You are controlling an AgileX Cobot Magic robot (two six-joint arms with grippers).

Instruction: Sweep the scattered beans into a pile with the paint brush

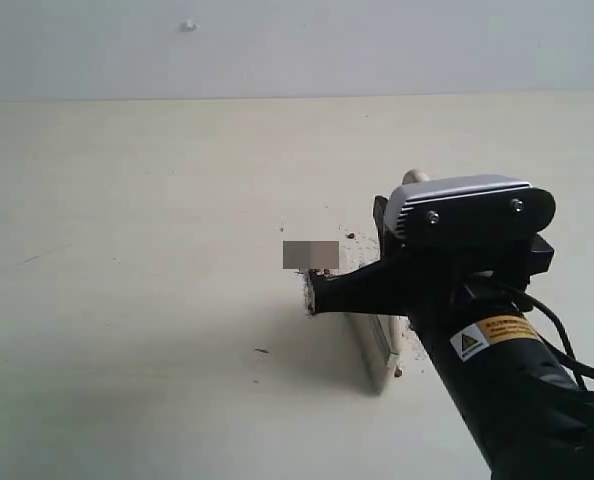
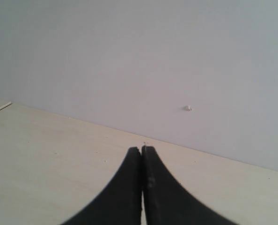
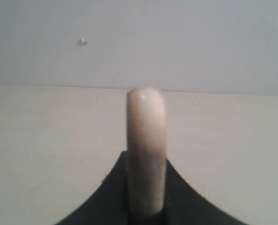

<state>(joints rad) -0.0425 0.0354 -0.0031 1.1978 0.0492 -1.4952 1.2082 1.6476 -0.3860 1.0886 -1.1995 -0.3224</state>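
The paint brush [image 1: 379, 350] stands nearly upright, its wide head down on the pale table and its cream handle tip [image 1: 414, 178] poking up behind the wrist housing. My right gripper [image 1: 372, 288] is shut on the handle, which rises between the black fingers as a rounded cream handle [image 3: 146, 140] in the right wrist view. A few reddish-brown beans [image 1: 354, 237] lie scattered by the brush, one more bean [image 1: 398, 372] at its near end; the arm hides the rest. My left gripper [image 2: 142, 150] is shut on nothing over bare table, and it does not show in the exterior view.
The pale table [image 1: 127, 300] runs back to a grey wall [image 1: 297, 50] bearing a small white nub [image 1: 189, 25]. A grey blurred patch [image 1: 310, 255] sits left of the brush. A dark speck [image 1: 262, 351] lies on the table in front.
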